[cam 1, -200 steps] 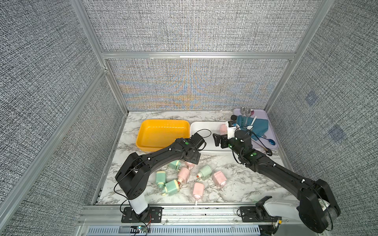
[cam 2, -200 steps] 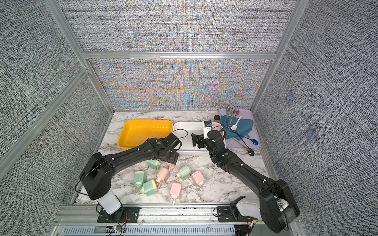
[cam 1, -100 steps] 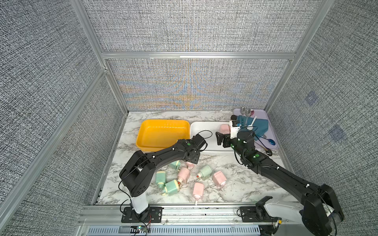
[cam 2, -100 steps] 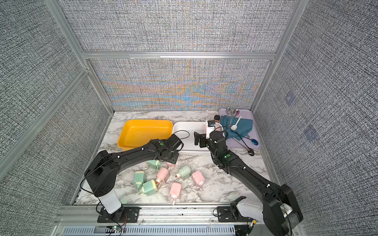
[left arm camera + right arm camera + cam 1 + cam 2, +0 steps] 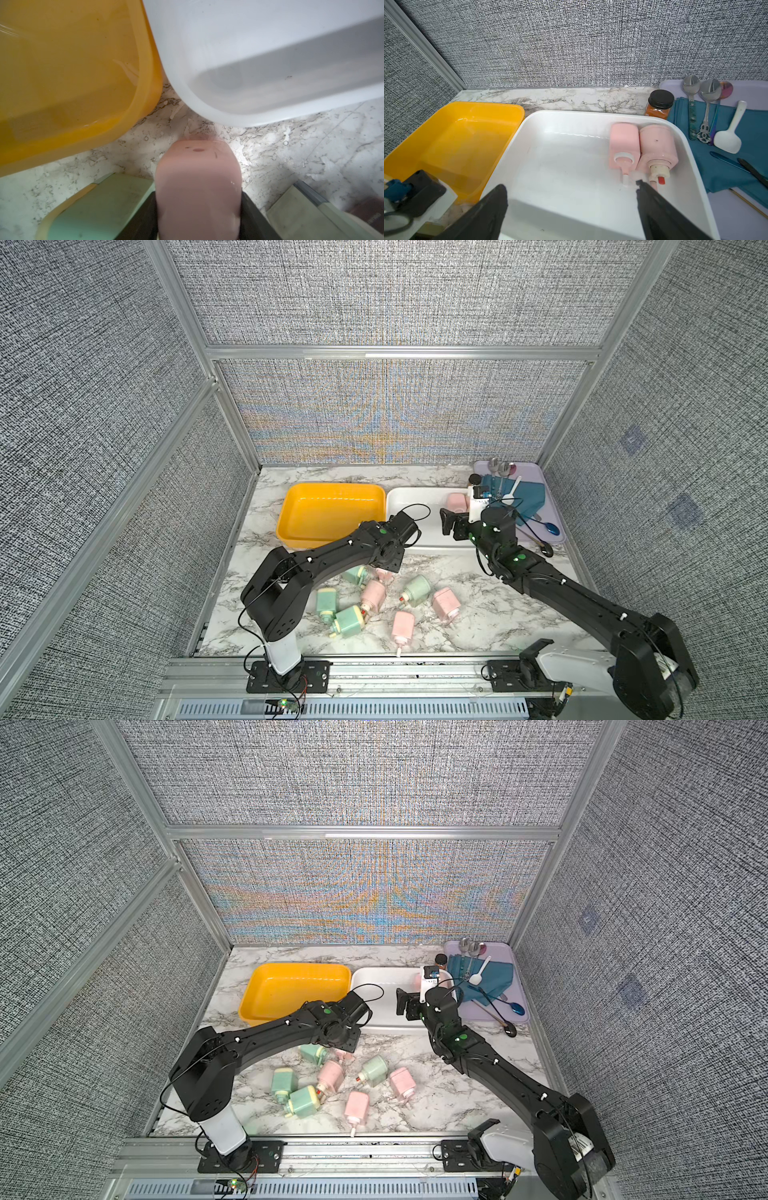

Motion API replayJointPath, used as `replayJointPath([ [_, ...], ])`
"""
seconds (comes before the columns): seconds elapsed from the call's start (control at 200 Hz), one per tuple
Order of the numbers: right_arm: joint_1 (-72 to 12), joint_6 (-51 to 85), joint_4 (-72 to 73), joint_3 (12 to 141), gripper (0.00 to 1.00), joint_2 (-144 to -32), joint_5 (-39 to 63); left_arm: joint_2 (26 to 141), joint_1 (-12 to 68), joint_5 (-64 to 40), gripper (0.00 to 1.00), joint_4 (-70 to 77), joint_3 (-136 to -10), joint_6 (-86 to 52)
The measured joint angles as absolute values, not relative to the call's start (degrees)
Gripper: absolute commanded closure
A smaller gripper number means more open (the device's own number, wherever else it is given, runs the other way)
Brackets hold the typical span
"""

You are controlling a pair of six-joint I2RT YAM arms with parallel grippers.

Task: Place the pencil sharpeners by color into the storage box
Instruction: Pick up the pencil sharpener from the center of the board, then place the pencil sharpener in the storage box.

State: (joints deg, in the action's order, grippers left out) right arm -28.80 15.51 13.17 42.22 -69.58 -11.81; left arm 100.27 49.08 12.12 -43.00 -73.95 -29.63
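No words or numbers can be read here. In a top view the small white box (image 5: 430,981) on the right arm (image 5: 498,1075) has tiny dark print, too small to read. In the left wrist view a brown thing (image 5: 371,211) shows faint pale letters, too blurry to read. The pink pencil sharpener (image 5: 197,187) there has only dark specks.

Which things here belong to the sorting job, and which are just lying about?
Job: pink sharpeners, green sharpeners, yellow bin, white bin.
Lying about: spice jar, spoons, blue cloth, purple tray.
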Motion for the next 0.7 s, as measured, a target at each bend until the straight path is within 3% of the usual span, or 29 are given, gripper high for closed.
replayJointPath([
  [0.315, -28.0, 17.1, 17.9, 38.8, 0.01, -68.4, -13.6, 96.4, 49.1, 15.4, 1.0, -51.0, -83.5, -30.4],
  [0.701, -18.4, 21.3, 22.9, 32.3, 0.01, -66.5, -12.3, 100.8, 49.1, 19.1, 1.0, -50.7, -97.0, -31.1],
])
